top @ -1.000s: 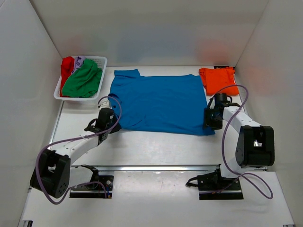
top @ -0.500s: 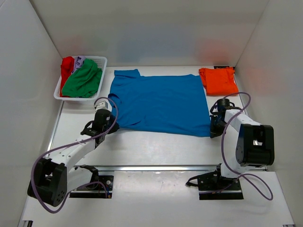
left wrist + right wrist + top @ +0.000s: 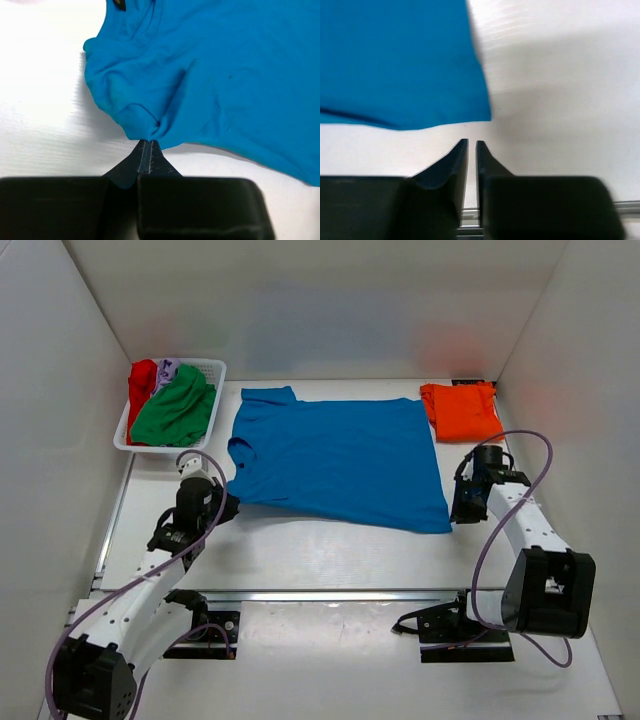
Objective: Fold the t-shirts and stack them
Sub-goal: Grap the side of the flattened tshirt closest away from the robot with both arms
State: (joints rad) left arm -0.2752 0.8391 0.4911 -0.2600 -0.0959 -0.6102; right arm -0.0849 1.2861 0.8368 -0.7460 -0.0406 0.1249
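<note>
White table, walled in white on three sides. Spread nearly flat across its middle, the blue t-shirt, collar to the left, hem to the right, near left sleeve pulled into a bunched point.

At the far left corner, a white slatted basket holding three crumpled shirts. Green t-shirt heaped on top and nearest. Red t-shirt along the basket's left side. Pale lilac t-shirt peeking out between those two at the far end (only a scrap of it showing).

At the far right corner, well apart from the basket and near the blue shirt's far right corner, the orange t-shirt, folded into a neat rectangle, flat on the table.

Left gripper raised above the table at the blue shirt's near left edge, fingers pressed together on the bunched sleeve, cloth puckered right at the tips.

Right gripper low over bare table just off the blue shirt's near right corner, fingers closed to a thin slit, nothing between them, shirt corner lying just ahead of the tips and untouched.
</note>
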